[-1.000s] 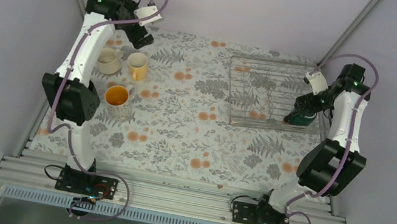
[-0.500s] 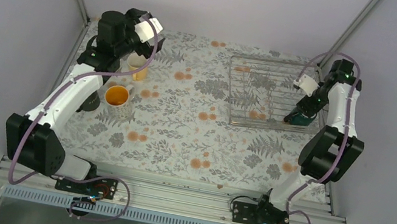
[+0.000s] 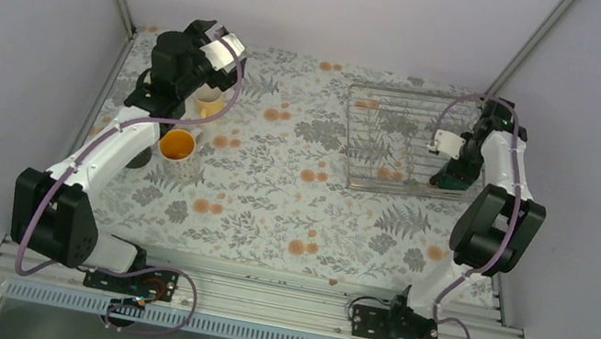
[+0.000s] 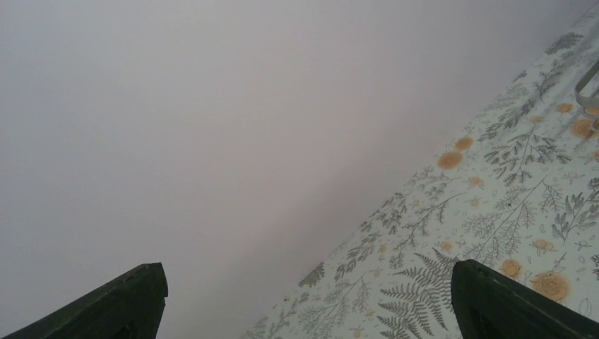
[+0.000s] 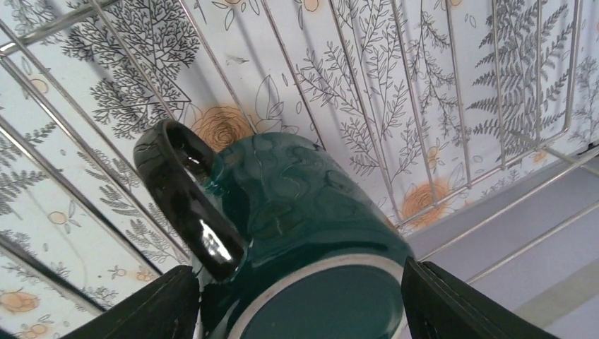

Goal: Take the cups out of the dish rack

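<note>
dark green mug (image 5: 304, 205) fills the right wrist view. it lies tipped over inside the rack (image 3: 349, 136), base towards the camera, glossy handle (image 5: 185, 198) sticking out to the left of the picture. the right pincer (image 5: 298, 268) is down over it, one of its fingers (image 5: 459, 304) on each side of the base and right up against the glaze. whether they are pressing or only touching, i cannot tell. from above, the mug sits in the rack's near right corner, and the rack itself stands at the far right corner of the bench on the flowered cloth (image 3: 275, 184).

over on the far left, the left arm reaches up towards the back corner. the left pincer (image 4: 309, 268) is released, fingers spread wide with nothing between them, aimed at the grey wall (image 4: 212, 127) and a strip of cloth.

three mugs show out on the cloth near the far left corner, one of them dark and partly under the left arm. the orange mug (image 3: 177, 145) stands upright, clear of the arm. the pale mug (image 3: 209, 104) is just beyond it, towards the far edge, partly hidden under the left arm.
</note>
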You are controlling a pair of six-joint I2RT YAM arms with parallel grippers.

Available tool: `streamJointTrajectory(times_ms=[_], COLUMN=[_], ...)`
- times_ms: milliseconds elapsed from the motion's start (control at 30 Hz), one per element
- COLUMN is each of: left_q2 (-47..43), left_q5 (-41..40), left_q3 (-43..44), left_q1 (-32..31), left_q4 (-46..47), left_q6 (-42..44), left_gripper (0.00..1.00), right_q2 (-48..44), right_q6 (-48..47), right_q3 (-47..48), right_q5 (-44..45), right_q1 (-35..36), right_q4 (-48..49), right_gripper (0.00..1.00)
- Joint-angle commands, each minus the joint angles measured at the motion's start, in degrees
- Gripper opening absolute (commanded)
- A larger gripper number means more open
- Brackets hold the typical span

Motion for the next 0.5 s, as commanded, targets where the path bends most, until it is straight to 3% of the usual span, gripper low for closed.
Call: streamJointTrajectory(times_ms=[0,300,367,433,467], left_q2=[-0.1,1.0,1.4,1.9,2.1], left_q5=[-1.1,-1.0,-1.0,-0.6,-0.4], left_q3=[-0.2,-0.3,-0.2,0.1,0.3], left_q1=[-0.2,-0.3,-0.3,-0.3,-0.2], left_q4=[3.1,3.2,3.1,2.8,2.6], left_q6=[0.5,0.8,0.7,0.5,0.4], left_gripper=[1.0,1.0,1.0,1.0,1.0], right_q2=[1.4,6.5,8.6,10.7,11.6], right_q6=[-4.2,-4.0,-3.3,-2.3,-1.9], right_q3=[-1.2,3.3,6.3,8.9,10.1], right_q5=[1.3,0.4,0.5,-0.1,-0.5], right_q1=[1.3,3.0,3.2,3.4,3.4], right_q4=[3.4,-2.0,-4.6,-7.2,-8.3], right_gripper=[0.73,0.69,0.6,0.4,0.37])
